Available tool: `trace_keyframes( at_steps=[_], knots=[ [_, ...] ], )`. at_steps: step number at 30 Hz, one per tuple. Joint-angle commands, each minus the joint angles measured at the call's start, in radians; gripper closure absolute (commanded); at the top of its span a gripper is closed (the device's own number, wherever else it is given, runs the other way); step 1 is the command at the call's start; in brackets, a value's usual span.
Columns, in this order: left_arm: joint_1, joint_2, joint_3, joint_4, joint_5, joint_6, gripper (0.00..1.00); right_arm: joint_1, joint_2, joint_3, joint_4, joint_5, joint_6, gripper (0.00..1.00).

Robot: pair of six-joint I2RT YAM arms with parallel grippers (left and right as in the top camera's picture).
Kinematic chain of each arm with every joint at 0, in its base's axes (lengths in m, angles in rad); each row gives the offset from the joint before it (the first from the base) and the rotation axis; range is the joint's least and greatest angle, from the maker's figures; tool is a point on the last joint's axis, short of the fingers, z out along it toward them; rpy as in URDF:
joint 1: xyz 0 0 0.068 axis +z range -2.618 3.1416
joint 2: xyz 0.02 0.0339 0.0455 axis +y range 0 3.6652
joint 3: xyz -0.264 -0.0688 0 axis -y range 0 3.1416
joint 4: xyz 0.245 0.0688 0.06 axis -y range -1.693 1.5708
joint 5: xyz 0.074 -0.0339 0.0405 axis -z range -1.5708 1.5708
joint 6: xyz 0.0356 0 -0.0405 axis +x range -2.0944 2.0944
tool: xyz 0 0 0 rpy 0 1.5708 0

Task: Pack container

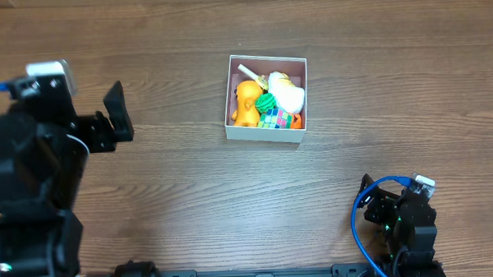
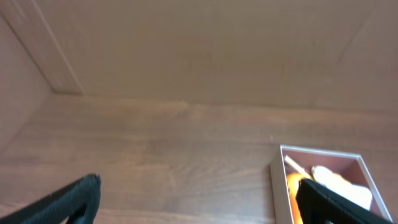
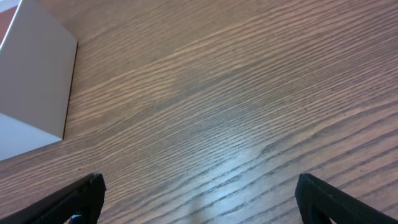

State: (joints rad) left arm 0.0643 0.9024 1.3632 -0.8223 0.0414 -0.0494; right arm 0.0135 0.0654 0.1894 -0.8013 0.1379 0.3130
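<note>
The container (image 1: 263, 135), a square white box with a pink inside, stands at the table's middle back. In it lie an orange toy (image 1: 245, 104), a white and yellow soft toy (image 1: 288, 92), a green toy (image 1: 267, 102) and a multicoloured cube (image 1: 272, 118). My left gripper (image 1: 118, 114) is open and empty, well left of the box and pointing toward it. In the left wrist view (image 2: 199, 202) the container (image 2: 274, 186) shows at the lower right. My right gripper (image 1: 368, 197) is open and empty at the front right. In the right wrist view (image 3: 199, 202) the container's outer wall (image 3: 37, 81) shows at the upper left.
The wooden table (image 1: 166, 182) runs all round the box. A blue cable (image 1: 358, 233) loops by the right arm's base. A wooden wall (image 2: 199, 50) stands behind the table's far edge.
</note>
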Motion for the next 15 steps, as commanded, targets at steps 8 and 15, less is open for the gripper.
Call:
trace_keyframes(
  at_steps=[8, 15],
  knots=[
    [0.015, -0.344, -0.470, 0.172, 0.091, 0.027, 0.00, -0.005, -0.013, -0.005, 0.006, 0.011, -0.007, 0.00],
    [0.015, -0.504, -0.709, 0.277, 0.090, 0.027, 0.00, -0.005, -0.013, -0.005, 0.006, 0.011, -0.007, 0.00]
  ],
)
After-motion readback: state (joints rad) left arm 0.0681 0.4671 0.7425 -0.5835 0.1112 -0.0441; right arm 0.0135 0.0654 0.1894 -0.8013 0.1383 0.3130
